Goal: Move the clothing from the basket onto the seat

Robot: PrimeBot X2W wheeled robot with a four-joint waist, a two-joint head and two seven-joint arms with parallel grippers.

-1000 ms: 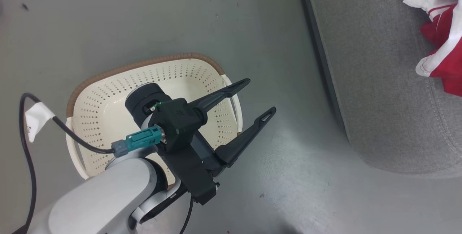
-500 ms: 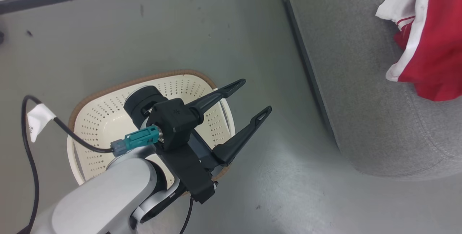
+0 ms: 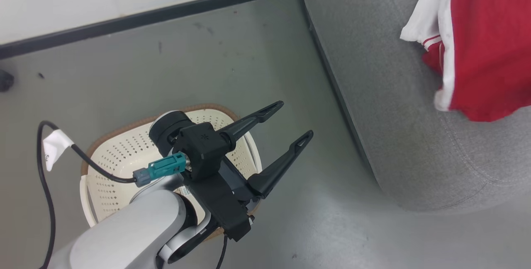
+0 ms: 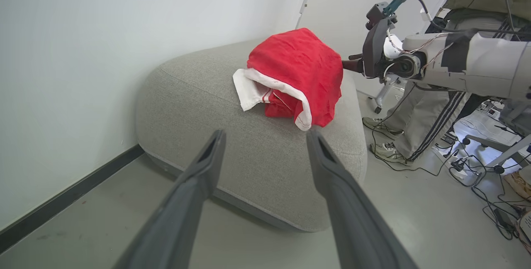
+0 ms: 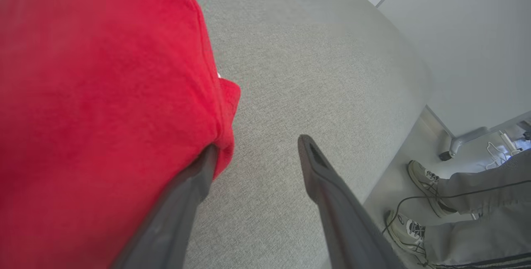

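Head camera has swung, bringing the skirting (image 3: 166, 10) into sight. The clothing (image 3: 485, 45) lies heaped on the seat (image 3: 373, 107) at 2 o'clock; the basket (image 3: 116, 161) at 8 o'clock looks emptied. Both the left gripper (image 3: 296, 117) and right gripper (image 5: 258, 144) stand spread, red cloth brushing the right's finger. Release looks done; next, withdraw cleanly over the grey floor (image 3: 249, 66).

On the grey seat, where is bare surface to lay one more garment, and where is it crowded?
Free: the wide strip of the seat between the clothing and the rounded edge toward the wall. Crowded: the heap's far side, where the open right gripper sits against the red fabric and a person's shoes stand nearby.
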